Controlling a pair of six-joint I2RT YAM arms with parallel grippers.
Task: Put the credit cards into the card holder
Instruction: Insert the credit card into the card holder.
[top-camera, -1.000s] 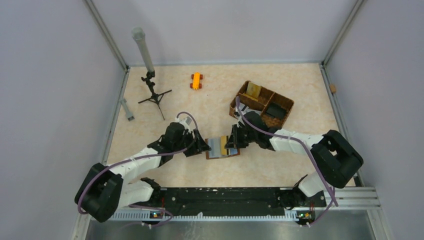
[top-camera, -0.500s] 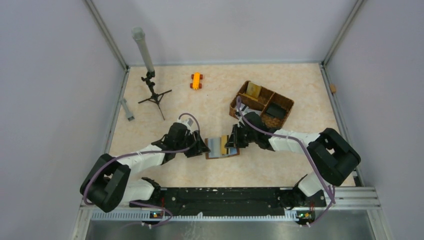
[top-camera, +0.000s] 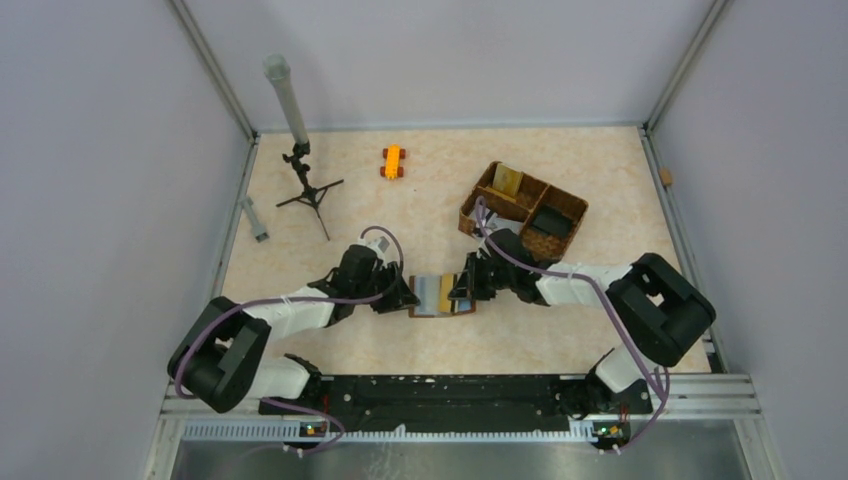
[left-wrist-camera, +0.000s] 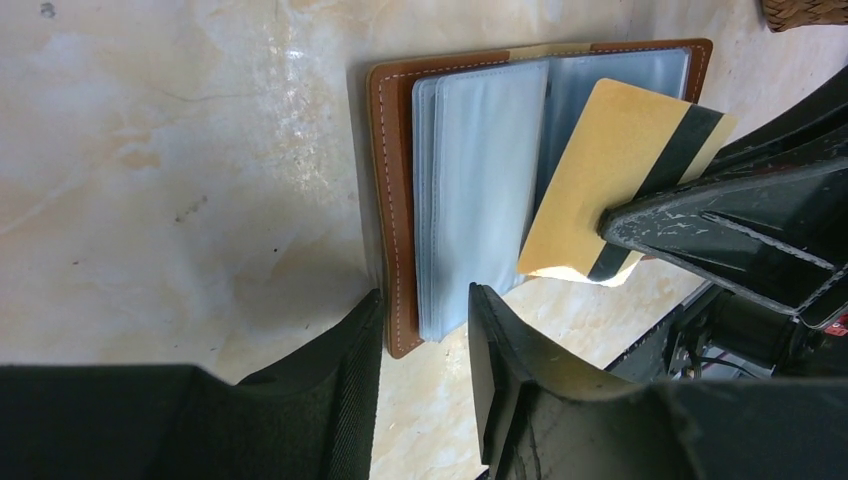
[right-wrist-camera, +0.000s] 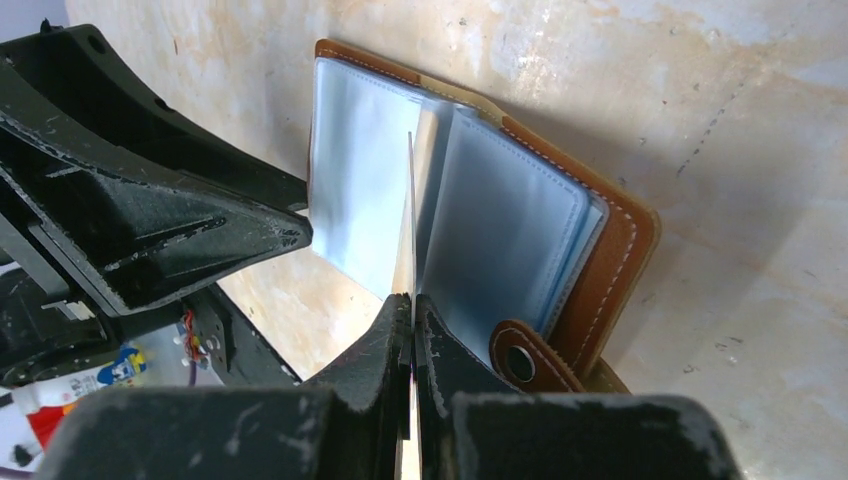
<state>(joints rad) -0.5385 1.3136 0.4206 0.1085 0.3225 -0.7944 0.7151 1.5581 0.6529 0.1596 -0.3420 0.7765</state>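
Note:
The card holder (top-camera: 428, 297), brown leather with blue pockets, lies open on the table between both grippers. My left gripper (left-wrist-camera: 425, 300) stands open at its left end, one finger outside the brown cover (left-wrist-camera: 385, 150) and one beside the blue pockets (left-wrist-camera: 480, 180). My right gripper (right-wrist-camera: 412, 302) is shut on a gold credit card (left-wrist-camera: 600, 170) with a black stripe. Seen edge-on, that card (right-wrist-camera: 410, 200) points in among the pockets (right-wrist-camera: 520, 220). The snap tab (right-wrist-camera: 518, 360) lies beside my right fingers. Two more credit cards, a gold card (top-camera: 507, 180) and a black card (top-camera: 550, 220), sit in the basket.
A brown woven compartmented basket (top-camera: 478, 201) stands behind my right arm. At the back left is a black tripod (top-camera: 305, 185) with a grey tube, and an orange toy (top-camera: 393, 161) lies near the back middle. Walls enclose the table on three sides.
My left gripper's jaws have narrowed around the card holder's left end. My right gripper, still shut on the gold card, has crept slightly down toward the pockets.

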